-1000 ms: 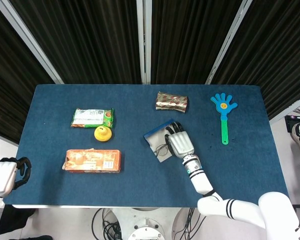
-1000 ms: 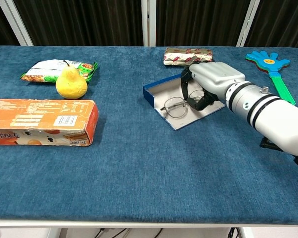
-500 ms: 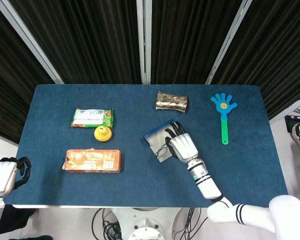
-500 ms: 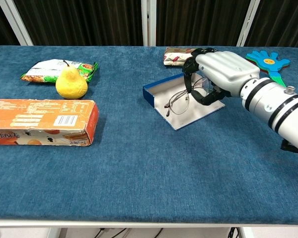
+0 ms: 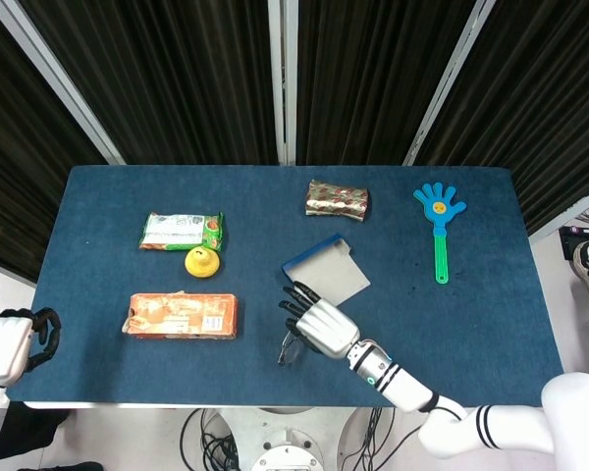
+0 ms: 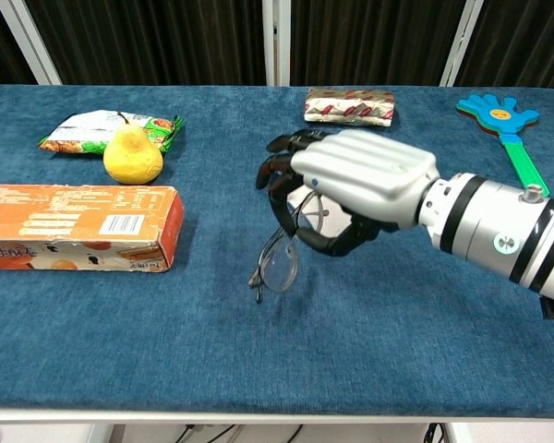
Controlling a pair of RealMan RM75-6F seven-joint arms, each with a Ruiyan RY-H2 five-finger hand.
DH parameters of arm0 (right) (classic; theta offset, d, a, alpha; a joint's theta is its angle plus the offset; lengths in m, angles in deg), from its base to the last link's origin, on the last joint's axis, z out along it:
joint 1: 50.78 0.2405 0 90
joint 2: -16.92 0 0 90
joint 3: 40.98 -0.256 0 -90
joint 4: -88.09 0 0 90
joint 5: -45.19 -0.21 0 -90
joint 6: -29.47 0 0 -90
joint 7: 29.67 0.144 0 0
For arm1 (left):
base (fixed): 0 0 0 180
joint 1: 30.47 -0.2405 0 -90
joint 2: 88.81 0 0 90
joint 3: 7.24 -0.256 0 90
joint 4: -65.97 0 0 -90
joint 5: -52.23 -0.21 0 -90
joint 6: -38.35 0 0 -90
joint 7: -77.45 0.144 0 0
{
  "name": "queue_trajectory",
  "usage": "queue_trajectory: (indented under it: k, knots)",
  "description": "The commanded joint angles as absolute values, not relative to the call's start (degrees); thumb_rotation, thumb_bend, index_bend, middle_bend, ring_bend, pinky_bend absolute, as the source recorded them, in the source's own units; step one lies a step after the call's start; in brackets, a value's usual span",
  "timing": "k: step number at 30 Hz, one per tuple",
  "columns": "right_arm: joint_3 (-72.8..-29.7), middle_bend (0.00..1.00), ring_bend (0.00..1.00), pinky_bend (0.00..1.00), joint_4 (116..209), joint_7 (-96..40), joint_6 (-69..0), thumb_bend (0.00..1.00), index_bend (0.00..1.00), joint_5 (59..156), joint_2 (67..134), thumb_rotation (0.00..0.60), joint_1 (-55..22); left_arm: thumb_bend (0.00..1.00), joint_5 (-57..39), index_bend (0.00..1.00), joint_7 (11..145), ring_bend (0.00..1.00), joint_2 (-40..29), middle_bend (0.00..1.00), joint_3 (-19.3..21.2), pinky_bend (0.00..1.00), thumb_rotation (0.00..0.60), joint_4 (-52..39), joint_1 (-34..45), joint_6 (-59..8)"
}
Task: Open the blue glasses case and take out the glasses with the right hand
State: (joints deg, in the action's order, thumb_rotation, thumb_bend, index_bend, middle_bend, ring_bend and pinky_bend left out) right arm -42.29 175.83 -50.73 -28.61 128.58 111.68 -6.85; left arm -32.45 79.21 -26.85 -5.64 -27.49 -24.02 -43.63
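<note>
The right hand (image 6: 355,189) is hanging over the near middle of the blue cloth-covered table (image 5: 108,285), its white forearm reaching in from the near right and its smooth silver back turned up. Its dark fingers (image 6: 282,166) are curling down and pinching the glasses (image 6: 279,258), a thin wire frame with clear lenses, which is dangling tilted below the fingertips, lifted off the cloth. In the head view the glasses (image 5: 291,348) are showing just left of the right hand (image 5: 322,327). At the near left corner, off the table's edge, the left hand (image 5: 5,345) is sitting with its black fingers curled inward around nothing.

Just beyond the right hand, the blue glasses case (image 5: 327,272) is lying open and flat, showing a pale grey lining. Left of it are lying an orange carton (image 6: 78,227), a yellow pear (image 6: 132,154) and a green-and-white snack packet (image 6: 102,125). Farther off are lying a shiny foil-wrapped bar (image 6: 349,104) and, at far right, a blue plastic hand clapper (image 5: 439,224).
</note>
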Motion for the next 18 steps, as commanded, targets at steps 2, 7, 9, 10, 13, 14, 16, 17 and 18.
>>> queue_trajectory:
  k: [2,7,9,10,13,14,16,17,18]
  knots:
    - [-41.62,0.12,0.00,0.00,176.87,-53.75,-27.28,0.30,0.19,127.87,111.29,0.600,-6.94,0.36,-32.49,0.69,79.12,0.52,-26.89,0.69,-5.66,0.48,0.600,-27.47,-24.01,-43.60]
    - [-41.71,0.08,0.00,0.00,179.05,-55.34,-30.67,0.23,0.00,127.92,109.04,0.600,-9.26,0.36,-32.50,0.69,79.16,0.52,-26.88,0.69,-5.66,0.48,0.600,-27.45,-23.99,-43.58]
    - [-41.86,0.08,0.00,0.00,180.15,-55.21,-33.59,0.23,0.00,128.42,107.35,0.600,-10.92,0.36,-32.49,0.69,79.22,0.52,-26.86,0.69,-5.66,0.48,0.600,-27.46,-24.00,-43.59]
    - [-41.89,0.08,0.00,0.00,180.69,-55.13,-35.03,0.23,0.00,128.57,106.46,0.600,-11.80,0.36,-32.50,0.69,79.22,0.52,-26.85,0.69,-5.66,0.48,0.600,-27.46,-24.01,-43.62]
    - [-41.96,0.09,0.00,0.00,182.50,-54.88,-40.30,0.24,0.00,128.72,103.00,0.600,-15.26,0.36,-32.51,0.69,79.25,0.52,-26.82,0.69,-5.65,0.48,0.600,-27.45,-24.02,-43.67]
    - [-41.95,0.09,0.00,0.00,183.11,-54.59,-41.88,0.24,0.00,128.76,101.84,0.600,-16.36,0.36,-32.51,0.69,79.32,0.52,-26.81,0.69,-5.65,0.48,0.600,-27.45,-24.01,-43.67]
    - [-41.62,0.10,0.00,0.00,184.52,-53.39,-45.56,0.24,0.00,129.25,98.97,0.600,-19.02,0.36,-32.50,0.69,79.50,0.52,-26.76,0.69,-5.63,0.48,0.600,-27.46,-24.02,-43.71]
    - [-41.40,0.10,0.00,0.00,185.13,-52.86,-47.16,0.24,0.00,129.51,97.65,0.600,-20.22,0.36,-32.51,0.69,79.55,0.52,-26.74,0.69,-5.63,0.48,0.600,-27.47,-24.04,-43.76]
    - [-41.07,0.10,0.00,0.00,185.87,-52.17,-49.39,0.24,0.01,129.92,95.94,0.600,-21.90,0.36,-32.53,0.69,79.63,0.52,-26.71,0.69,-5.63,0.48,0.600,-27.49,-24.05,-43.81]
